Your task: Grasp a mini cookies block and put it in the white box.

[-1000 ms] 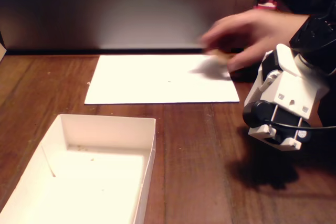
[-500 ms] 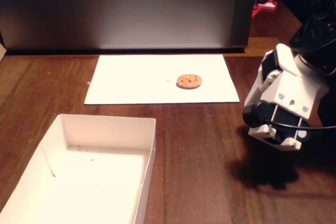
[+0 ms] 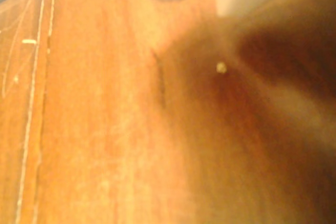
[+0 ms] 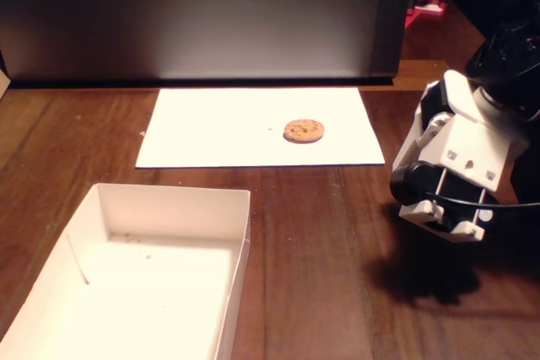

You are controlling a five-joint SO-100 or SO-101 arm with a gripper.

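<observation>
Wrist view first: blurred reddish-brown wooden surface point(image 3: 105, 129) up close, a tiny pale crumb point(image 3: 221, 67) sitting on it, a dark shadow across the right side; jaw tips visible, blurred, at the top edge. Over to the fixed view: round mini cookie point(image 4: 304, 130) lying flat on the white paper sheet point(image 4: 211, 128), right of the sheet's middle. White box point(image 4: 173, 201) down at the lower left, open-topped, a few crumbs inside, well apart from the cookie. Arm point(image 4: 456, 166) folded at the right edge, white body and black motor hovering above its own shadow, away from the cookie. Jaws apart or together? Cannot tell from either view.
</observation>
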